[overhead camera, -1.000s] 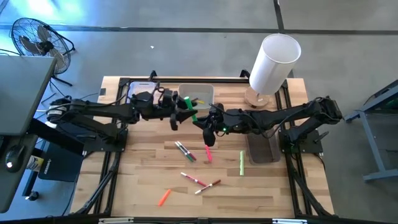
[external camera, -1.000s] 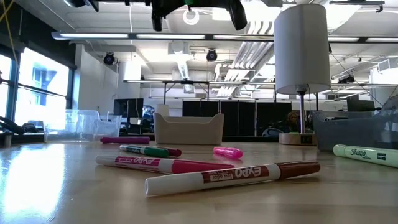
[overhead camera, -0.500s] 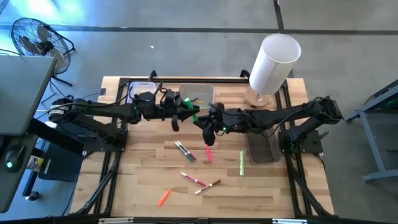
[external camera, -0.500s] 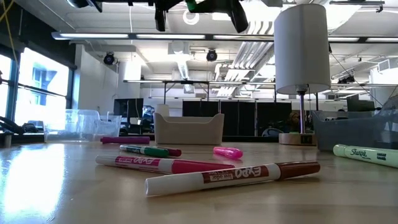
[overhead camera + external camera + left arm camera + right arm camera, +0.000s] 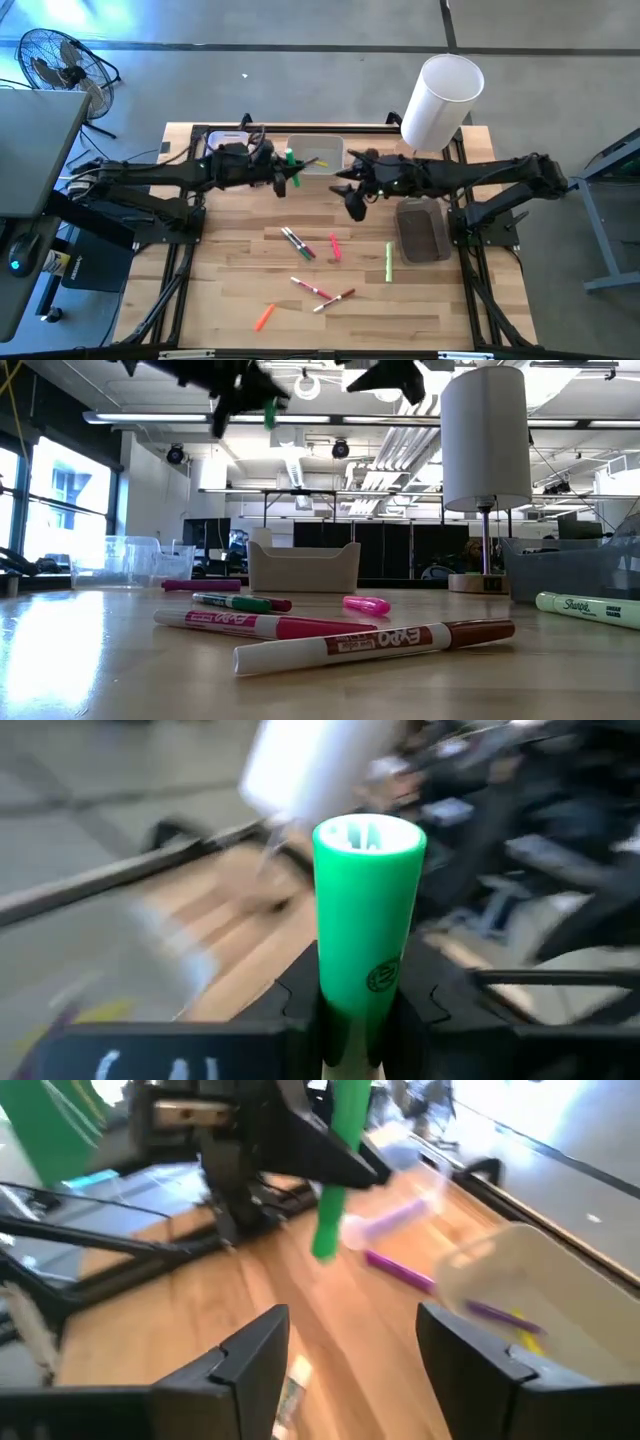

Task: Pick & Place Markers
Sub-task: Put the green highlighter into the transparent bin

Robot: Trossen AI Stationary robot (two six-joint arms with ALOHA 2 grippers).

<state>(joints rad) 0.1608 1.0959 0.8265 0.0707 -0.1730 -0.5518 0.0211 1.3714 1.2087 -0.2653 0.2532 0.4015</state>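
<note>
Left gripper [image 5: 284,176] is clamping a green marker [image 5: 290,158] above the table, at the 9 o'clock edge of the clear bin [image 5: 330,149]. Right gripper [image 5: 352,200] is hanging at the bin's 5 o'clock, jaws spread wide and gripping nothing. Remaining markers [image 5: 318,290] are lying scattered on the wooden table [image 5: 230,290], around 6 o'clock from the bin.

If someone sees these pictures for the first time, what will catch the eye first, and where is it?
The bright green marker stands out: the left gripper holds it in the air beside the pale bin at the table's far side. Next to it the right gripper hangs open and empty. Loose markers lie scattered on the wooden table nearer the front, and a tall white cylinder rises at the far right corner.
</note>
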